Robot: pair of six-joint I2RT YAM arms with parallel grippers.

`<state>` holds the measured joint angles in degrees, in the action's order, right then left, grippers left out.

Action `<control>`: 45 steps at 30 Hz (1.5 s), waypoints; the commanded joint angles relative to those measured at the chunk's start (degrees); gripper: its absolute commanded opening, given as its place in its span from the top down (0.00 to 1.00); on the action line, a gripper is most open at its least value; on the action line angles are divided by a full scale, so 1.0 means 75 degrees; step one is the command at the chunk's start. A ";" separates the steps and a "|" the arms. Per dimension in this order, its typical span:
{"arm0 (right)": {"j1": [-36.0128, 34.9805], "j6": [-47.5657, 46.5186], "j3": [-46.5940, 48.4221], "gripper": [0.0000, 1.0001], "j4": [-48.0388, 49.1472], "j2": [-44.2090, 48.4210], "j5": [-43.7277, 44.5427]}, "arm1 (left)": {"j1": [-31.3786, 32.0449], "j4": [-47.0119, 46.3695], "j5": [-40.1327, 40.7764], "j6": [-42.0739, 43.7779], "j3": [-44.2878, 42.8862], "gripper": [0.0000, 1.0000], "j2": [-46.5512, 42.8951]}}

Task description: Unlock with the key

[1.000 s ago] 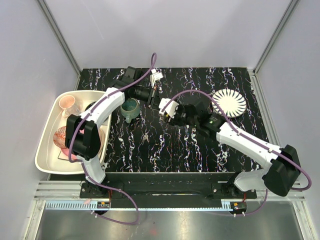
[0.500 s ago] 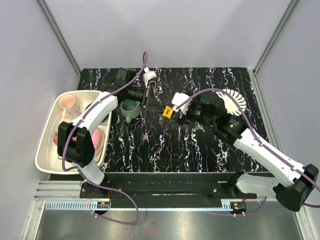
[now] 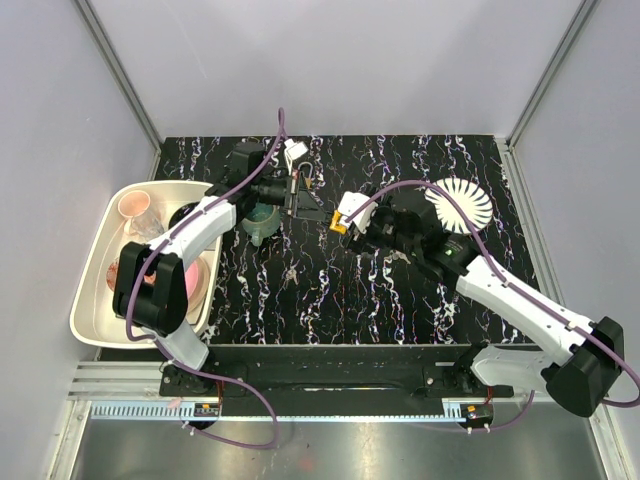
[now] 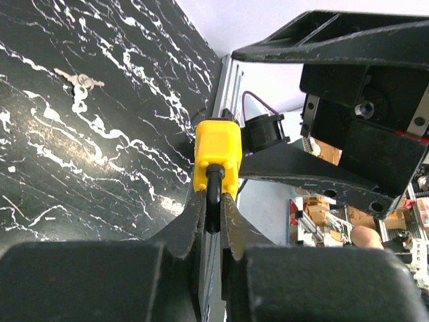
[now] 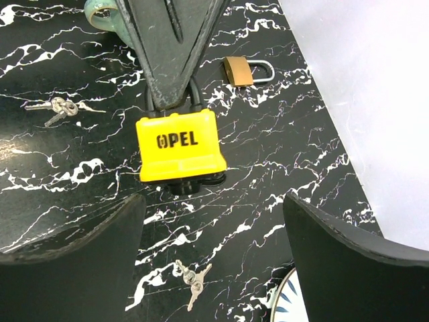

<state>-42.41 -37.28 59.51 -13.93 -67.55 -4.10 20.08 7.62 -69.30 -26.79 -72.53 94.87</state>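
Observation:
A yellow padlock (image 5: 177, 146) marked OPEL hangs well above the black marbled table, and a black stub sticks out of its underside. My left gripper (image 4: 213, 196) is shut on its black shackle (image 4: 213, 191), and the left fingers (image 5: 171, 47) reach down from above in the right wrist view. My right gripper (image 5: 211, 235) is open, a short way off the padlock's underside, with nothing between its fingers. From above, the padlock (image 3: 340, 224) sits between the left gripper (image 3: 308, 205) and the right gripper (image 3: 362, 228). One bunch of keys (image 5: 191, 278) lies on the table below the right gripper, another (image 5: 57, 109) to the left.
A small brass padlock (image 5: 244, 70) lies beyond the yellow one. A teal mug (image 3: 260, 218) stands beside the left wrist. A white fan-patterned plate (image 3: 459, 203) is at the back right. A cream tub (image 3: 95, 300) with pink dishes sits off the table's left edge.
My right gripper has opened wide and risen a little near the padlock's underside. The left gripper kept its hold on the shackle and shifted slightly.

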 commanded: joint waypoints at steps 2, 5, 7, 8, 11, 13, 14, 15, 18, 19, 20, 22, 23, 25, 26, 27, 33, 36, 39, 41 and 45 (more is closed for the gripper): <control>0.0042 -0.0034 -0.0105 0.11 0.0662 -0.0110 0.0077 | -0.0075 -0.1402 -0.0557 -0.0846 0.0027 1.00 -0.0251; 0.0042 -0.0022 -0.0153 0.11 0.0908 -0.0157 0.0265 | -0.0064 -0.1426 -0.0557 -0.0870 0.0050 1.00 -0.0227; 0.0042 0.0001 -0.0153 0.11 0.1083 -0.0216 0.0440 | -0.0063 -0.1437 -0.0569 -0.0870 0.0073 1.00 -0.0239; 0.0030 0.0002 -0.0176 0.11 0.1142 -0.0216 0.0476 | -0.0063 -0.1449 -0.0557 -0.0870 0.0073 1.00 -0.0239; 0.0042 -0.0033 -0.0258 0.11 0.1400 -0.0228 0.0710 | -0.0075 -0.1449 -0.0557 -0.0870 0.0073 1.00 -0.0239; 0.0042 -0.0080 -0.0293 0.11 0.1506 -0.0216 0.0804 | -0.0064 -0.1438 -0.0534 -0.0858 0.0062 1.00 -0.0216; 0.0042 -0.0104 -0.0317 0.11 0.1506 -0.0216 0.0827 | -0.0063 -0.1426 -0.0534 -0.0847 0.0050 1.00 -0.0204; 0.0042 -0.0150 -0.0328 0.11 0.1518 -0.0205 0.0839 | -0.0063 -0.1403 -0.0522 -0.0835 0.0061 1.00 -0.0192; 0.0030 -0.0314 -0.0375 0.11 0.1483 -0.0205 0.0875 | -0.0075 -0.1368 -0.0534 -0.0823 0.0015 1.00 -0.0169; 0.0042 -0.0338 -0.0399 0.10 0.1471 -0.0193 0.0886 | -0.0064 -0.1344 -0.0511 -0.0800 0.0015 1.00 -0.0169; 0.0042 -0.0338 -0.0411 0.10 0.1494 -0.0181 0.0898 | -0.0063 -0.1332 -0.0522 -0.0788 0.0015 1.00 -0.0169; 0.0042 -0.0362 -0.0422 0.10 0.1576 -0.0193 0.0968 | -0.0063 -0.1332 -0.0510 -0.0765 0.0003 1.00 -0.0169; 0.0042 -0.0373 -0.0434 0.10 0.1611 -0.0193 0.0991 | -0.0063 -0.1309 -0.0510 -0.0765 0.0003 1.00 -0.0157; 0.0042 -0.0338 -0.0423 0.10 0.1728 -0.0204 0.1073 | -0.0063 -0.1308 -0.0499 -0.0764 -0.0009 1.00 -0.0146; 0.0030 -0.0315 -0.0422 0.10 0.1752 -0.0193 0.1085 | -0.0075 -0.1309 -0.0487 -0.0765 0.0003 1.00 -0.0145; 0.0042 -0.0303 -0.0422 0.10 0.1799 -0.0193 0.1097 | -0.0064 -0.1297 -0.0487 -0.0753 0.0003 1.00 -0.0134; 0.0042 -0.0338 -0.0575 0.11 0.2443 -0.0239 0.1541 | -0.0063 -0.1274 -0.0475 -0.0753 -0.0009 1.00 -0.0110; 0.0042 -0.0350 -0.0633 0.10 0.2607 -0.0228 0.1683 | -0.0064 -0.1215 -0.0487 -0.0695 -0.0009 1.00 -0.0110; 0.0042 -0.0385 -0.0668 0.10 0.2818 -0.0216 0.1882 | -0.0063 -0.1087 -0.0405 -0.0601 -0.0044 1.00 -0.0087; 0.0042 -0.0420 -0.0704 0.10 0.2912 -0.0216 0.1952 | -0.0063 -0.0946 -0.0347 -0.0472 -0.0067 1.00 -0.0075; 0.0042 -0.0456 -0.0750 0.10 0.3065 -0.0193 0.2105 | -0.0075 -0.0512 -0.0206 -0.0191 -0.0196 1.00 -0.0028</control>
<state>-42.44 -39.48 53.32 0.71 -69.43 7.03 19.33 1.10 -68.90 -30.70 -71.64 94.87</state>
